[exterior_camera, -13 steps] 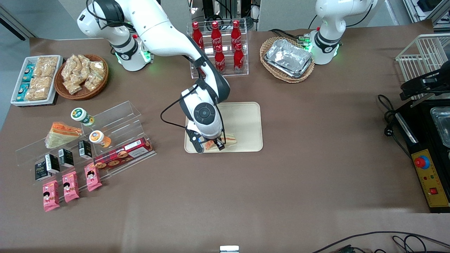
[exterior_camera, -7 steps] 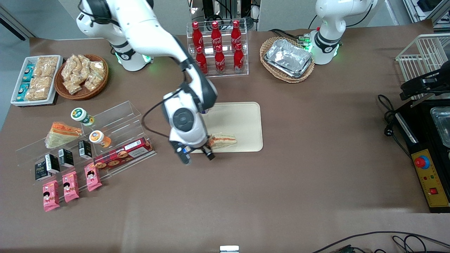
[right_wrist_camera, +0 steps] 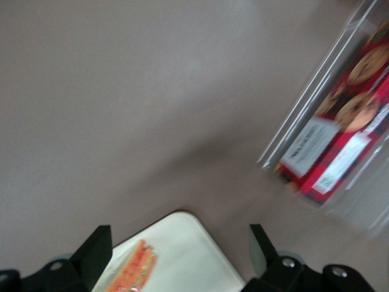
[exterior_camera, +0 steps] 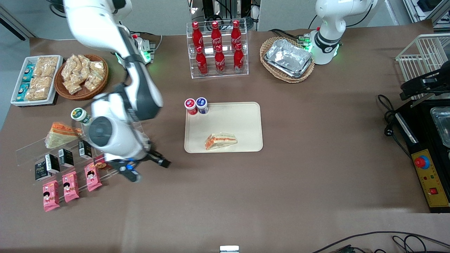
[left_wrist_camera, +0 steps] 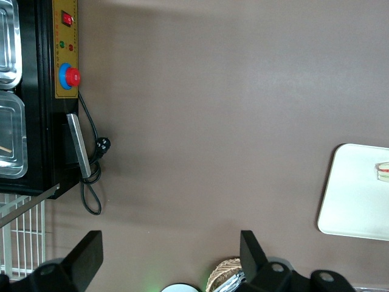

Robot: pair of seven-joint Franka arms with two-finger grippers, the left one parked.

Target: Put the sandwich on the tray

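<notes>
The sandwich (exterior_camera: pixel 220 141) is lying on the tray (exterior_camera: pixel 246 119), near the tray's edge closest to the front camera. The hand (exterior_camera: pixel 149 168) is hanging wide open and empty over the bench (exterior_camera: pixel 281 182), well apart from the tray.

Sandwich (exterior_camera: pixel 220 141) lies on tray (exterior_camera: pixel 242 119) at frame centre, near its lower edge, w/ two cans (exterior_camera: pixel 196 105) touching tray's upper-left corner, bottle rack (exterior_camera: pixel 217 49) above; gripper (exterior_camera: pixel 149 169), fingers apart, hangs lower left of tray over bare table (exterior_camera: pixel 281 196), beside snack rack (exterior_camera: pixel 116 119).
</notes>
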